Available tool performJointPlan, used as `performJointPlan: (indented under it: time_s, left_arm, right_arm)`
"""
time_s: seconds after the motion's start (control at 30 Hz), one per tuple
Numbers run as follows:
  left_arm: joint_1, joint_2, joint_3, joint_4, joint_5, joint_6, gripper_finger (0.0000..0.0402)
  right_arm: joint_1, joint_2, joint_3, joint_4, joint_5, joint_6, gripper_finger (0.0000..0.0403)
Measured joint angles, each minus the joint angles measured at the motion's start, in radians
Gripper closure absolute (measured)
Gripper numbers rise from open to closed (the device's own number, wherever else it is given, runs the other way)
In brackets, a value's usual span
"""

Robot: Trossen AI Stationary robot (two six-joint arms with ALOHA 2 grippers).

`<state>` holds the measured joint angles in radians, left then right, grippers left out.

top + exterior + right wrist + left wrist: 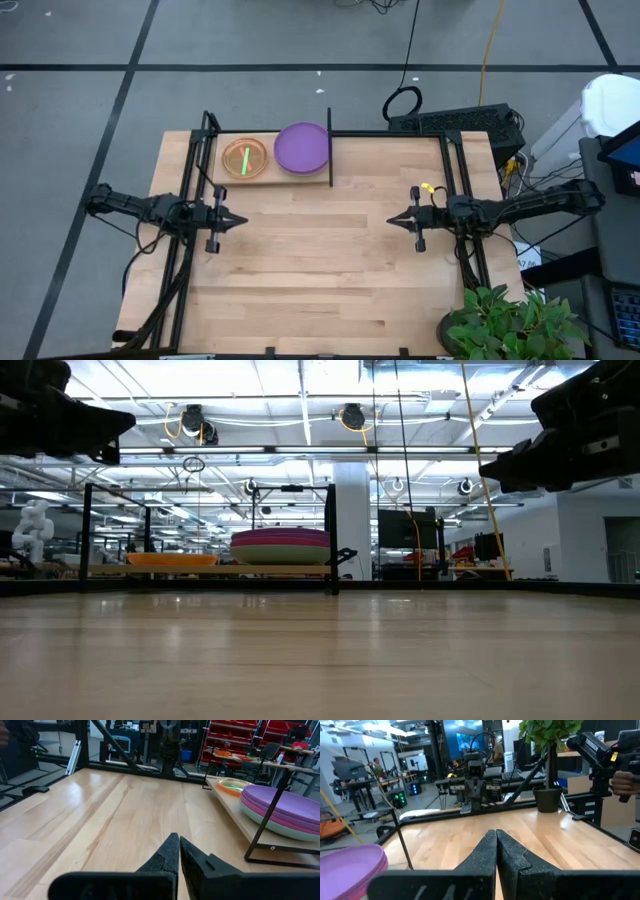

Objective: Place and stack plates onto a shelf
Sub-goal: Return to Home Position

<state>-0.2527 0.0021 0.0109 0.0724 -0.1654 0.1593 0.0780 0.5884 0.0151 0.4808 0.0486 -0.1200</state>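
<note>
The shelf (268, 178) stands at the table's far edge, a light board in a black frame with an upright post (329, 148). On it rest two stacks: large purple, magenta and pale teal plates (302, 147) (287, 812), and small orange and neon-green translucent plates (246, 157) (235, 785). My left gripper (240, 219) hovers shut over the table's left side, nearer than the shelf. My right gripper (393, 221) hovers shut over the right side, pointing at the left one. Both are empty.
The bare wooden tabletop (320, 270) spreads between and in front of both grippers. A potted plant (510, 325) sits at the near right corner. Black frame rails (460, 180) run along the table's left and right sides. A keyboard (460, 122) lies beyond the far edge.
</note>
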Motion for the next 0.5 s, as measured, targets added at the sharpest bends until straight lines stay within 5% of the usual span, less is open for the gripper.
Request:
performJointPlan:
  time_s: [0.5]
  left_arm:
    - [0.000, 0.003, 0.001, -0.038, 0.011, -0.082, 0.0399]
  right_arm:
    - [0.000, -0.243, 0.000, -0.155, 0.028, -0.059, 0.0403]
